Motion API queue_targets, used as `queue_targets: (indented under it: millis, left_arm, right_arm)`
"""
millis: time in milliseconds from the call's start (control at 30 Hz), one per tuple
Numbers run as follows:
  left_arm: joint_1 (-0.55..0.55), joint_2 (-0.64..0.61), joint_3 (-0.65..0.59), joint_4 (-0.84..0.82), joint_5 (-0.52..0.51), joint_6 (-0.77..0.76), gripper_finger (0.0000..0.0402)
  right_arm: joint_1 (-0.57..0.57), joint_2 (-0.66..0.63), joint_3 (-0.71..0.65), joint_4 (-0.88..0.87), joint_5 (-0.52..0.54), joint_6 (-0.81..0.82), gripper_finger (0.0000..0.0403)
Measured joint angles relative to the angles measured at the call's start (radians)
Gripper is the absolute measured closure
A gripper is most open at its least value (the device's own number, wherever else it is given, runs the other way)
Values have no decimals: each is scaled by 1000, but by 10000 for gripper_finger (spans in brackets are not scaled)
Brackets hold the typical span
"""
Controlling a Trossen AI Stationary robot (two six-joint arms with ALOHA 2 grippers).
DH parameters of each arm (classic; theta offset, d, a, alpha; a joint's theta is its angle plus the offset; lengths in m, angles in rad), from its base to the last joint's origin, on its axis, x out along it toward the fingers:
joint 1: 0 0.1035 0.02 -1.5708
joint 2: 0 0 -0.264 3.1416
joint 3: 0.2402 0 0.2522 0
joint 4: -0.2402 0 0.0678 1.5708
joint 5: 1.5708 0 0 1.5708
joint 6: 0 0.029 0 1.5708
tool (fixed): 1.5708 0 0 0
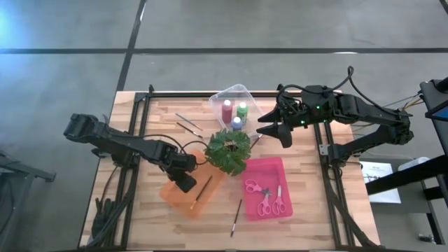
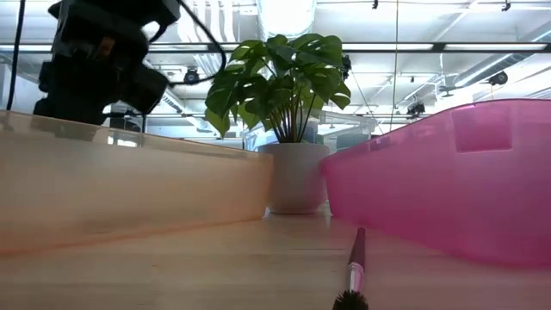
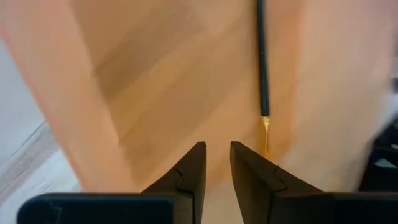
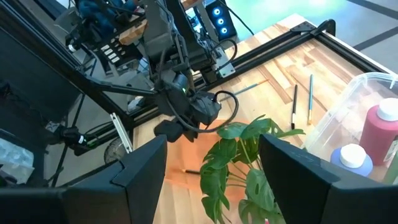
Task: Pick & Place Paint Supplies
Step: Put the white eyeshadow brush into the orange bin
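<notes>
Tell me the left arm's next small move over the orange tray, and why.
Probably lift the left end effector straight up. Its fingers are slightly parted with nothing between them, and a paintbrush lies free in the orange tray just ahead, so the drop looks done.

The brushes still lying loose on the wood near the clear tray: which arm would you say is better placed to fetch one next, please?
Probably the left. Its gripper hovers over the orange tray, beside a brush lying there, fingers slightly parted around nothing. Most of the loose brushes lie on its side of the plant; the right gripper waits open beyond the clear tray.
</notes>
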Motion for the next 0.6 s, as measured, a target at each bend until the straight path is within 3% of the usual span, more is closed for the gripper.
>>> queue_targets:
  millis: [300,467,600]
  left_arm:
    - [0,-97,84,10,-49,59,318]
    - [-1,-157,117,27,-75,80,318]
    - [-2,-212,123,161,-78,128,317]
  right_arm:
    - [0,0,0,-6,10,8,154]
    - [-1,-5,0,-112,140,43,154]
    - [-23,-13,0,-282,274,121,154]
